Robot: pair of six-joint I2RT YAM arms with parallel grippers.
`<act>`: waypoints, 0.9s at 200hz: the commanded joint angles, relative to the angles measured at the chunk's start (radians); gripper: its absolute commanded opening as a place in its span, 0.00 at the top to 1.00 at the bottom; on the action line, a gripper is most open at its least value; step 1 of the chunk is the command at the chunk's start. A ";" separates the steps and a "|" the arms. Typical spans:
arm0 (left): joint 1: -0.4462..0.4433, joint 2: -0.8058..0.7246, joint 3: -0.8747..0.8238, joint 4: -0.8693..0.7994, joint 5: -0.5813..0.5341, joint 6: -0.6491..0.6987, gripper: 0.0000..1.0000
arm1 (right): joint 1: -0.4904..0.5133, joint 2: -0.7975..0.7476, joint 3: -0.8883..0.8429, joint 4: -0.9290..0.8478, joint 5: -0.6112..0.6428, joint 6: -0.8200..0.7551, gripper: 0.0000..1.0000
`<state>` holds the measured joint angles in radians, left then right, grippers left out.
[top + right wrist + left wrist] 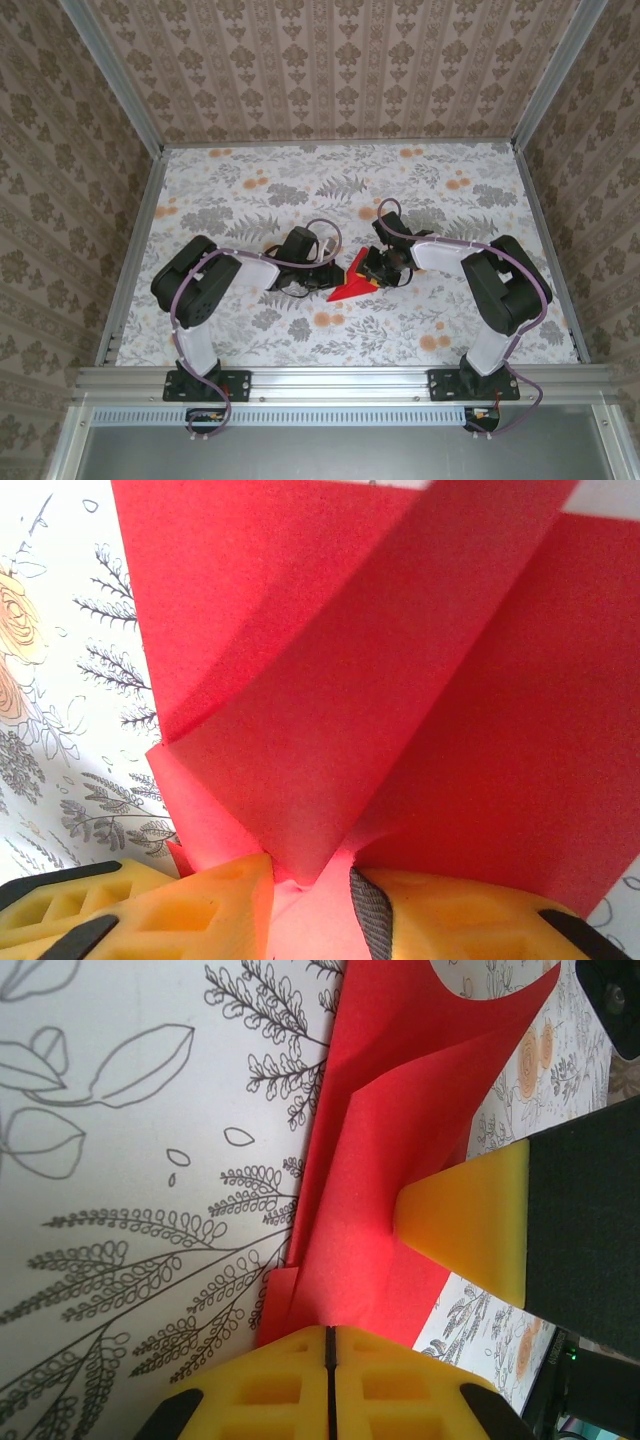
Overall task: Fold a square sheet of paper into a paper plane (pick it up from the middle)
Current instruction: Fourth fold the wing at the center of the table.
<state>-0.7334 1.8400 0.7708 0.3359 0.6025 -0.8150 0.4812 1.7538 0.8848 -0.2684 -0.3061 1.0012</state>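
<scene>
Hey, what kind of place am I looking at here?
Probably a lab test cell for robots: a tabletop in floral print, aluminium framing, patterned walls, and red paper between two arms.

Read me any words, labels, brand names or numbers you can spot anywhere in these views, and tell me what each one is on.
None: no readable text anywhere.
The red paper is plain.
The table cover and the walls carry only floral patterns.
The yellow fingers bear no markings.

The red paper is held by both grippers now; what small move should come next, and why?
Probably the right gripper should close fully and press the crease: the red paper bulges between its fingers, while the left gripper is shut on the edge, pinning it.
</scene>
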 commanded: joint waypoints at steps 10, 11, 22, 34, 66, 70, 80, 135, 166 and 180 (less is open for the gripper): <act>-0.006 0.025 0.021 -0.035 -0.016 0.030 0.92 | 0.003 0.213 -0.116 -0.121 0.178 0.005 0.66; -0.007 0.025 0.020 -0.035 -0.016 0.030 0.92 | 0.003 0.214 -0.116 -0.122 0.178 0.005 0.66; -0.007 0.025 0.019 -0.043 -0.018 0.033 0.92 | 0.004 0.214 -0.118 -0.120 0.179 0.007 0.66; -0.008 0.026 0.018 -0.052 -0.020 0.036 0.92 | 0.003 0.214 -0.120 -0.120 0.180 0.008 0.66; -0.010 0.028 0.028 -0.095 -0.021 0.059 0.93 | 0.003 0.210 -0.123 -0.117 0.180 0.011 0.67; -0.010 0.029 0.029 -0.105 -0.021 0.064 0.93 | 0.004 0.209 -0.122 -0.117 0.180 0.011 0.67; -0.012 0.031 0.037 -0.128 -0.022 0.079 0.94 | 0.003 0.205 -0.125 -0.115 0.180 0.014 0.67; -0.023 0.044 0.090 -0.302 -0.065 0.154 0.97 | 0.004 0.158 -0.124 -0.123 0.174 0.019 0.67; -0.027 0.051 0.113 -0.384 -0.101 0.188 0.99 | 0.004 0.117 -0.123 -0.131 0.164 0.020 0.67; -0.030 0.055 0.121 -0.413 -0.110 0.200 1.00 | 0.002 0.085 -0.117 -0.131 0.152 0.018 0.67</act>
<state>-0.7536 1.8515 0.8890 0.0906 0.5568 -0.6754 0.4805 1.7386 0.8722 -0.2588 -0.3054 1.0019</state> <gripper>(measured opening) 0.044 0.329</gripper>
